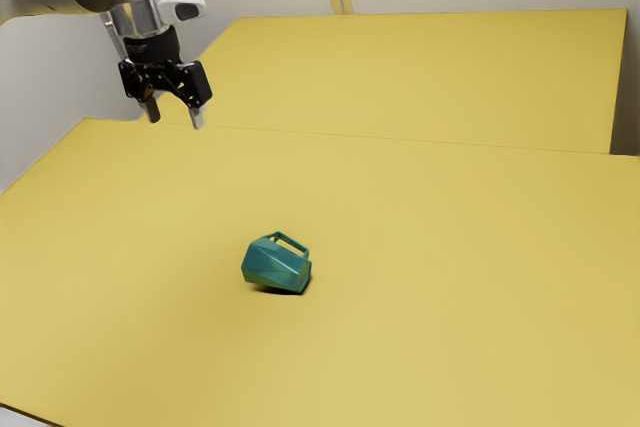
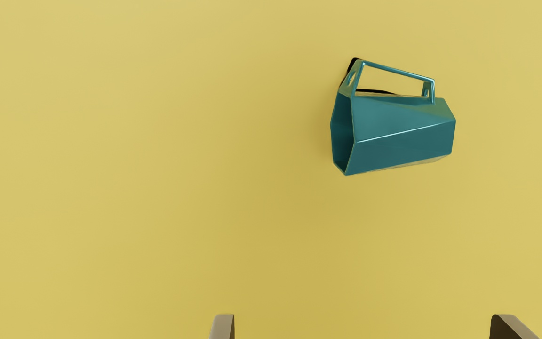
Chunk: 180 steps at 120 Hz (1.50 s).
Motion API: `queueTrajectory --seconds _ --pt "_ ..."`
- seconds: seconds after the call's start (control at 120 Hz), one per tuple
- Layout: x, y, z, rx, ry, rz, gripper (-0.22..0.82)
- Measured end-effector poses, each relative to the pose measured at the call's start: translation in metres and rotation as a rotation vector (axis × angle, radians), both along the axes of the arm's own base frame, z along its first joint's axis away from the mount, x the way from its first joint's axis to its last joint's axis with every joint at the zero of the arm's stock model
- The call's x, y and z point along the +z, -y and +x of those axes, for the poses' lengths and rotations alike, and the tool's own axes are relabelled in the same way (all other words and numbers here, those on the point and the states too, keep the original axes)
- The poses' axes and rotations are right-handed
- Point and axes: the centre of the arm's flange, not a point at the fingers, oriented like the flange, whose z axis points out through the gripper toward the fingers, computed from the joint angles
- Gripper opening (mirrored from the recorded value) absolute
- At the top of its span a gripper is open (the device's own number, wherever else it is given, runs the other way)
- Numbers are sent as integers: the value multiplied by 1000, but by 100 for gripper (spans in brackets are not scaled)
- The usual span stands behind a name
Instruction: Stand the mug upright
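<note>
Mug [image 1: 276, 267] lies tipped on its side on the yellow table [image 1: 450, 287], at five o'clock from the raised gripper [image 1: 176, 121] in the exterior view. Its jaws stand released, spread well apart.

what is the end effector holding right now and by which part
Nothing is held: the end effector is open above the table, and the mug lies on its side, away from it.

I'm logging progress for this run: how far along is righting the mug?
Nothing looks done: the teal mug lies on its side on the yellow table. Nothing is in hand: the gripper hangs open above the table, away from the mug. Left: grasp the mug, turn it mouth up, set it on its base.
</note>
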Motion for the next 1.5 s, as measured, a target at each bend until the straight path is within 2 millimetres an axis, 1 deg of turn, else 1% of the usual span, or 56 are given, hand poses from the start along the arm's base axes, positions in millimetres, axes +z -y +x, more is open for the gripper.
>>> queueTrajectory --seconds 0.183,0.267,0.45,0.542,0.617,0.758,0.825,0.875,0.983,1.042,1.158,1.217,1.408,1.5 --pt "0 0 0 -1 3 -1 59" --pt "-9 0 0 -5 5 -4 59" --pt "-41 3 1 -16 28 -64 59" --pt "-53 -1 2 -13 46 -125 58" --pt "-70 -13 1 3 56 -180 58" --pt "-99 -47 -4 57 95 -269 58" --pt "-113 -55 -7 72 114 -313 58" --pt "-123 -55 -9 74 128 -348 58" --pt "-142 -45 -12 60 158 -421 58" --pt "-155 -44 -15 63 171 -462 58" --pt "-174 -54 -21 84 205 -526 58" --pt "-187 -59 -26 98 219 -561 58" --pt "-220 -64 -40 107 271 -654 58" --pt "-229 -67 -44 100 300 -678 58"
